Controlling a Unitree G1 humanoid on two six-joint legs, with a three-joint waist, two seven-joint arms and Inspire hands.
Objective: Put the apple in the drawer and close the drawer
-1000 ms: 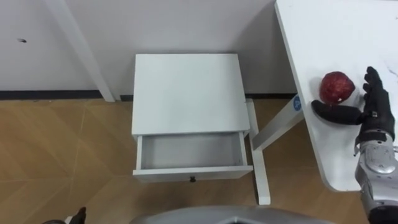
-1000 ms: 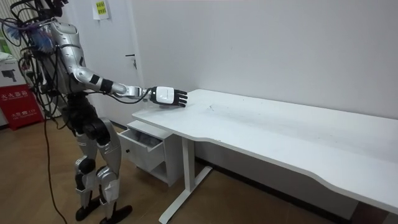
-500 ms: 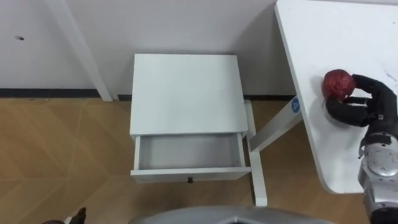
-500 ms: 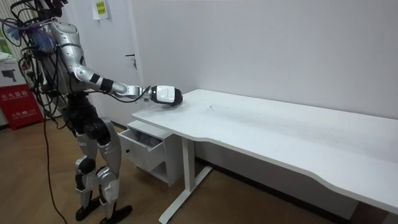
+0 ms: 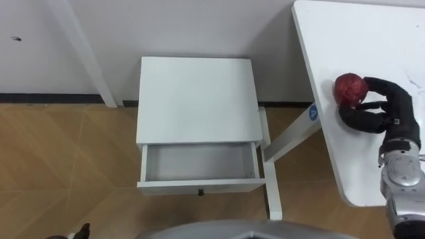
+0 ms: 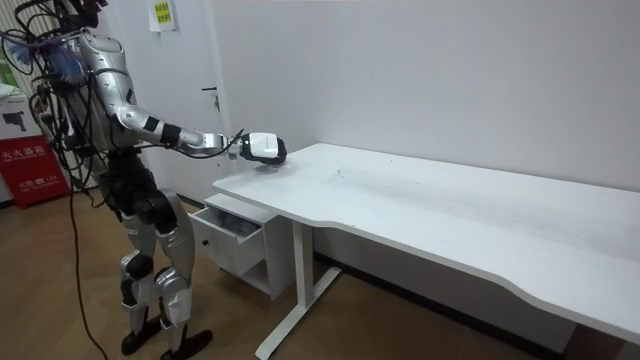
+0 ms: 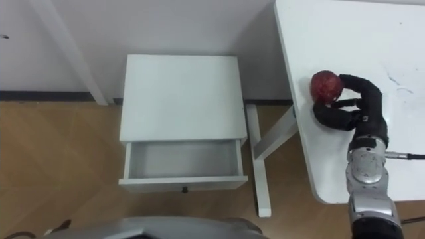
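One thing differs from a second ago: the right hand (image 5: pixel 388 109), then laid flat with straight fingers beside the apple (image 5: pixel 350 88), now has fingers and thumb curled round the fruit, and the apple sits slightly closer to the table's (image 5: pixel 372 40) left edge. Nearest the robot, a dark bit of the left hand (image 5: pixel 83 230) shows at the lower left edge over the wooden floor (image 5: pixel 66 153); its state cannot be told. Next comes one drawer (image 5: pixel 199 162), pulled out as before, its white bottom bare. It belongs to one small white cabinet (image 5: pixel 197 99), whose top is bare too, standing against the wall. To the right, at about that depth, the one red apple lies in the right hand's grasp on the one white table. In the room view the robot stands by the cabinet, right arm stretched to the table's corner.
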